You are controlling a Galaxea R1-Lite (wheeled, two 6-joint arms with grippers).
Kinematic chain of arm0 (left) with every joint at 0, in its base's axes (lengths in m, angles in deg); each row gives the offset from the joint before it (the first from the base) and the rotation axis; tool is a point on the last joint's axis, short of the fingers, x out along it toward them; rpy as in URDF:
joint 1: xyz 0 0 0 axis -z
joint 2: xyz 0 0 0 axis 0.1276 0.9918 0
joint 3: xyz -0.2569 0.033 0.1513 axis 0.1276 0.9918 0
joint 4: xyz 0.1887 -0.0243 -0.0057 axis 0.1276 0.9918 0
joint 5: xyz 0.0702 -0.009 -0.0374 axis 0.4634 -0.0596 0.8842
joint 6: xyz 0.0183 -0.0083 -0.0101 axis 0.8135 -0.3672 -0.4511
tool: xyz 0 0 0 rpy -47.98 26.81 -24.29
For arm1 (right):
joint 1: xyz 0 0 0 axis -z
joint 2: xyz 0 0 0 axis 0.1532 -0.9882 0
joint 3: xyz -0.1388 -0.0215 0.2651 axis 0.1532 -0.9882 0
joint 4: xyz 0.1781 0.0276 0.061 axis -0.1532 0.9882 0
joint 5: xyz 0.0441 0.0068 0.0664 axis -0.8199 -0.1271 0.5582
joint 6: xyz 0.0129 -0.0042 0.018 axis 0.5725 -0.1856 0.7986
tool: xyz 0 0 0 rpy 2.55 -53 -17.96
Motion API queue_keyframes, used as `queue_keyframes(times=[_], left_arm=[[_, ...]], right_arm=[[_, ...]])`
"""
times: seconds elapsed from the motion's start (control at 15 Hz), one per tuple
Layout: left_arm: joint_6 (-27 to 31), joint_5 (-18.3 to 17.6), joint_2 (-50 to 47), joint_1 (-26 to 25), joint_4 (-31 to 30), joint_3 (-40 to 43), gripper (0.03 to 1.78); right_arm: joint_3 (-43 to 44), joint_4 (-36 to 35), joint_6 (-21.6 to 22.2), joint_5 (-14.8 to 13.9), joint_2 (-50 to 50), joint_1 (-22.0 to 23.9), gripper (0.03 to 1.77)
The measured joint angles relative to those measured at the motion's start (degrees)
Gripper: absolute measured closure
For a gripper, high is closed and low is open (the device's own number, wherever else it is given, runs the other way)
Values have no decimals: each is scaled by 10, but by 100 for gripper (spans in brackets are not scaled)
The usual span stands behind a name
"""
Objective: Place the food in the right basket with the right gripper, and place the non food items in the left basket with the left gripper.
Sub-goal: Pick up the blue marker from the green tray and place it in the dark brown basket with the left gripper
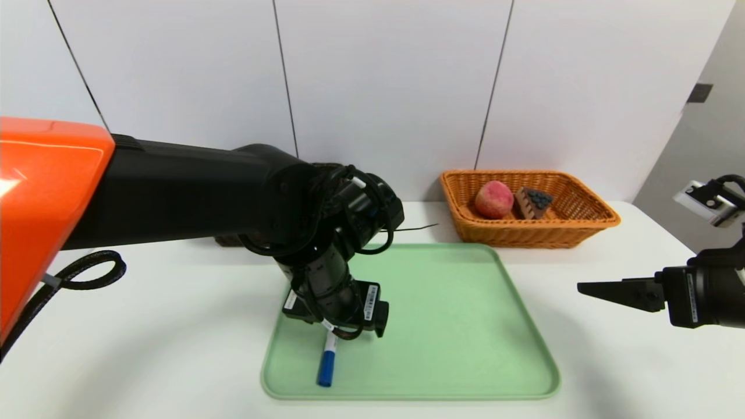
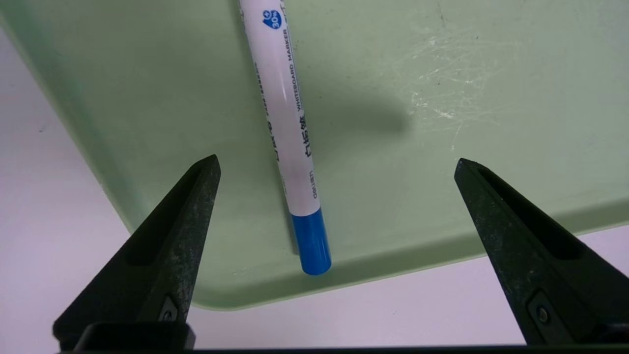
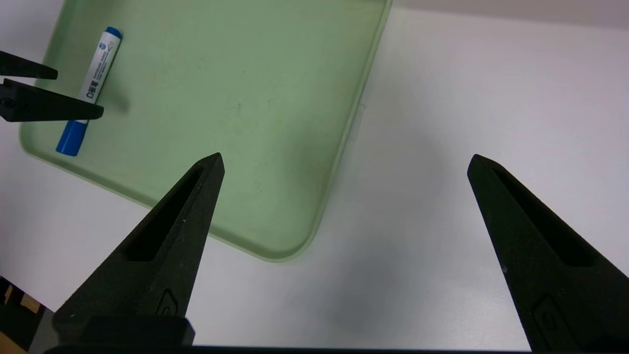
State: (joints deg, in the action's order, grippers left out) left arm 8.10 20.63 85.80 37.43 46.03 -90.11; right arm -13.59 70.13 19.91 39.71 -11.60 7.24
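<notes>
- The pen (image 2: 290, 123) lies on the green tray (image 1: 442, 326), near its rim
- I'd centre my spread left gripper (image 2: 337, 164) over the barrel, then descend straight and close gently
- The near edge needs clearance; open tray lies beyond
- My right gripper (image 3: 346, 160) hangs wide open over the table, right of the tray

Marker (image 2: 281, 108): "WHITEBOARD MARKER", "deli", "30%", Chinese characters.

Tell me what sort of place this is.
Probably a robot test bench: a white table with a green tray, an orange wicker basket, and a left gripper above a marker.
</notes>
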Motion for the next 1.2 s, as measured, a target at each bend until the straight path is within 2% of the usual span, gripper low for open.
queue_keyframes(times=[0.93, 1.0, 1.2], left_arm=[[9, -2, 30, -11, 0, 4, 12], [9, -2, 31, -11, 0, 4, 21], [9, -1, 31, -10, 0, 4, 69]], right_arm=[[-7, -1, -2, 6, 1, 16, 9], [-7, -2, -2, 5, 1, 16, 9], [-7, -2, -4, 5, 3, 16, 9]])
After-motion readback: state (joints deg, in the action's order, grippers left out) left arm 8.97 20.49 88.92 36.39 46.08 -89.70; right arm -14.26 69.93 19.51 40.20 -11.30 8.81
